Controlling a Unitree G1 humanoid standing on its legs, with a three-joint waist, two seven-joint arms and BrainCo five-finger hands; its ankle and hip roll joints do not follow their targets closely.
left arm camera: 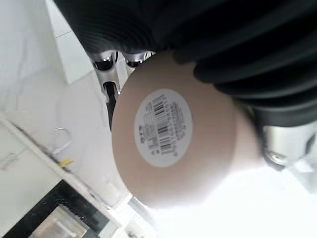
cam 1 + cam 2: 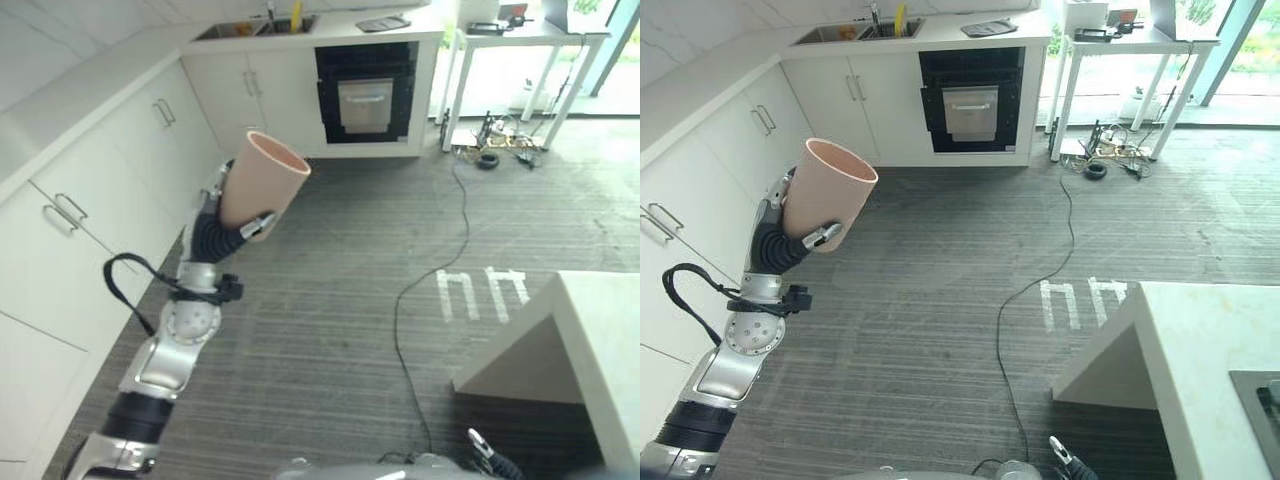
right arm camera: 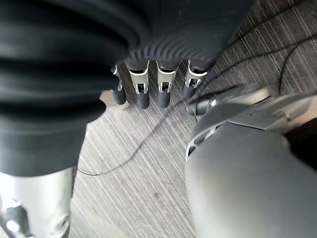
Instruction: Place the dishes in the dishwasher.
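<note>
A tall beige cup [image 2: 262,180] is held up in the air over the floor, mouth tilted up and away. My left hand [image 2: 258,225] is shut on it, thumb across its lower side. The left wrist view shows the cup's base [image 1: 173,134] with a barcode sticker, fingers [image 1: 111,64] behind it. The dishwasher [image 2: 366,95], a dark opening with a silver front, sits under the far counter, well beyond the cup. In the right wrist view my right hand [image 3: 143,94] hangs low over the floor, fingers relaxed and holding nothing.
White cabinets [image 2: 60,230] run along the left, close to my left arm. A counter with a sink [image 2: 250,28] lies at the back. A white table [image 2: 520,35] with cables [image 2: 500,150] under it stands back right. A white island corner [image 2: 560,340] juts in at lower right.
</note>
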